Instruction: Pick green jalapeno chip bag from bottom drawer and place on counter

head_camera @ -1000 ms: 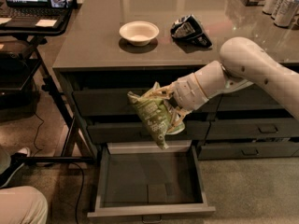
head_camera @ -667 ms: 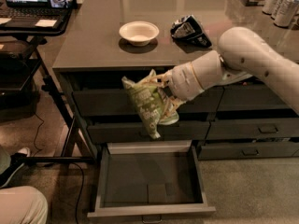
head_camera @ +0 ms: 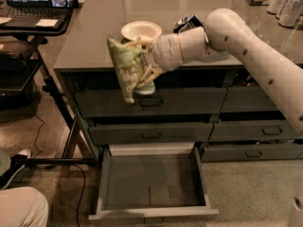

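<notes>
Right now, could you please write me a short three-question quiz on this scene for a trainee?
1. True or false: the green jalapeno chip bag lies on the floor of the bottom drawer.
2. Where does the gripper hold the bag? A: in the air at the front edge of the counter, above the open bottom drawer. B: flat on the counter. C: inside the drawer.
3. Fill in: just behind the bag, a white ____ stands on the counter.

Key: 1 false, the gripper has it lifted and the drawer holds nothing visible. 2 A. 3 bowl.
</notes>
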You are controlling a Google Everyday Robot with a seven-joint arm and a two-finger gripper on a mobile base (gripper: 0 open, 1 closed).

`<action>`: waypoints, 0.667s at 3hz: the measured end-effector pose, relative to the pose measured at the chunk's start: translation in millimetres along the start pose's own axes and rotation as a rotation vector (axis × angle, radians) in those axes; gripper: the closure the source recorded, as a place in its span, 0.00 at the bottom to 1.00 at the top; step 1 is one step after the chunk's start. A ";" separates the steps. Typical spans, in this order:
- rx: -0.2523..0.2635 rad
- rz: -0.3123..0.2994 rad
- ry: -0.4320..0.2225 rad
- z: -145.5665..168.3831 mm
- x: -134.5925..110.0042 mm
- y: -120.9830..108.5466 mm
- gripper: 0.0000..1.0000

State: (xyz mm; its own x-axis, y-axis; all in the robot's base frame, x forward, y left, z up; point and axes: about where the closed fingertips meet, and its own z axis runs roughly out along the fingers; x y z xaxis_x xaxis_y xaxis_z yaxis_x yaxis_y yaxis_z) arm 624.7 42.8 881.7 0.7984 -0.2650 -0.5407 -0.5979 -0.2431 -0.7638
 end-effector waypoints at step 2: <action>0.131 0.072 0.029 45.5 24.0 -92.8 1.00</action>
State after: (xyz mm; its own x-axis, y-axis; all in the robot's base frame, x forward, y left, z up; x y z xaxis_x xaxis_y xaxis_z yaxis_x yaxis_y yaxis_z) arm 702.6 101.5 923.6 0.7501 -0.3043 -0.5872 -0.6380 -0.0988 -0.7637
